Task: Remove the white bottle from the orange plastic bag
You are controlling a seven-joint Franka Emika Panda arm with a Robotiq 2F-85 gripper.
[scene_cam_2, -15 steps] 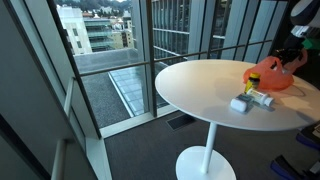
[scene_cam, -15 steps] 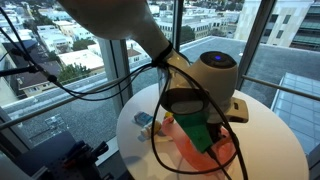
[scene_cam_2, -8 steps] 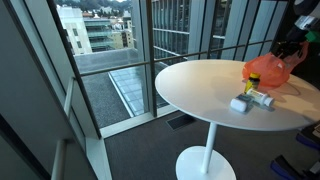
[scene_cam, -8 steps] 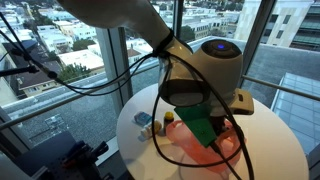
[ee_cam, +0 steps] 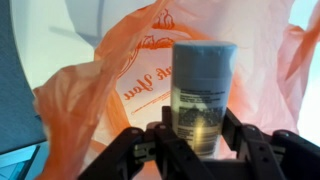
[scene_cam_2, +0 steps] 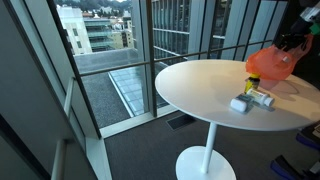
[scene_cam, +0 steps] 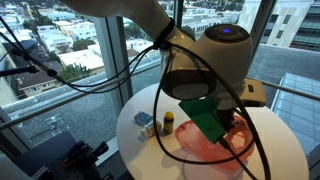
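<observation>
In the wrist view the white bottle (ee_cam: 203, 75) is clenched by the gripper (ee_cam: 203, 128), long axis 12 to 6, with the orange plastic bag (ee_cam: 90, 90) behind it. In an exterior view the bag (scene_cam: 212, 150) is half hidden beneath the arm (scene_cam: 205, 60). In an exterior view the bag (scene_cam_2: 268, 64) is seen at 7 o'clock of the gripper (scene_cam_2: 296, 40).

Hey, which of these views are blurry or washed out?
Wrist view: the bottle and tool are soft, close to the lens, and the background above the bag is blown out white. In an exterior view the arm looms large, hiding much of the table.
</observation>
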